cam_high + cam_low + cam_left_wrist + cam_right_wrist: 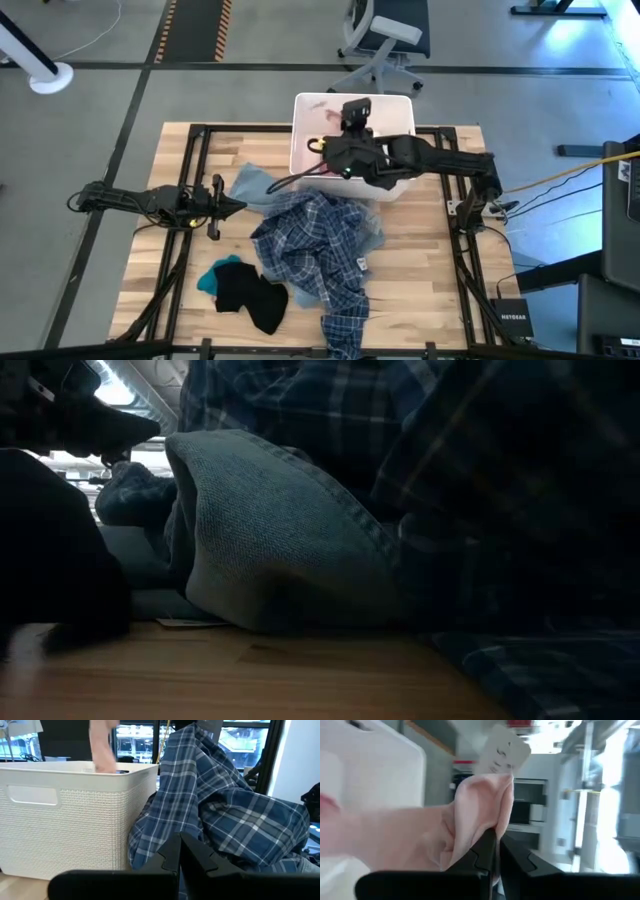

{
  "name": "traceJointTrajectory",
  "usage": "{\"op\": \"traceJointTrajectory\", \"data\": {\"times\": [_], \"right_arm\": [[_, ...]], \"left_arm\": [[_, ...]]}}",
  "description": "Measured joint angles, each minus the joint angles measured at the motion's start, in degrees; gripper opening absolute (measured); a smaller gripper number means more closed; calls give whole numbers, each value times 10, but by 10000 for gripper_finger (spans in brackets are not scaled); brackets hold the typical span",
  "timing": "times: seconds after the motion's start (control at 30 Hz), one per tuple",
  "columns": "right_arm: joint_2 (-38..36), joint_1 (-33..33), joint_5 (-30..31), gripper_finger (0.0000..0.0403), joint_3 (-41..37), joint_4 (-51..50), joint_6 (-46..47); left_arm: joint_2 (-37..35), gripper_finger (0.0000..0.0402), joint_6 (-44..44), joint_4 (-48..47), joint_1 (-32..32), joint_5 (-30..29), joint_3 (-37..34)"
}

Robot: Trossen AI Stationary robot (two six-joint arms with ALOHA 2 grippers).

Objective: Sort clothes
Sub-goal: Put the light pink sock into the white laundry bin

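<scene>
Right hand clenching pink garment, hanging it over white bin: drop lying straight below. Left hand closed, empty, pointing at plaid shirt heaped on table.

The high view is evenly lit and sharp, with soft shadows under the plaid shirt. The low view is dim: cloth crowds the lens, and the wooden table and light-blue cloth catch some light. In the right wrist view, bright windows glare behind a blurred pink garment. The left wrist view is clear, its background windows overexposed.
</scene>
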Motion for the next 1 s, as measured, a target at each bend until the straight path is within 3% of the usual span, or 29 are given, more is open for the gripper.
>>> {"op": "traceJointTrajectory", "data": {"times": [0.23,0.4,0.6,0.7,0.83,1.0], "right_arm": [[7,-48,-132,32,0,-89,126],[15,-67,-192,73,0,-109,144],[22,-65,-221,157,0,-109,144],[22,-64,-267,190,0,-110,145],[22,-53,-309,212,0,-137,161],[22,6,-290,215,0,-160,175]], "left_arm": [[0,1,0,0,0,0,0],[0,1,0,0,0,0,0],[0,1,0,0,0,0,0],[0,1,0,0,0,0,0],[0,1,0,0,0,0,0],[0,1,0,0,0,0,0]]}}
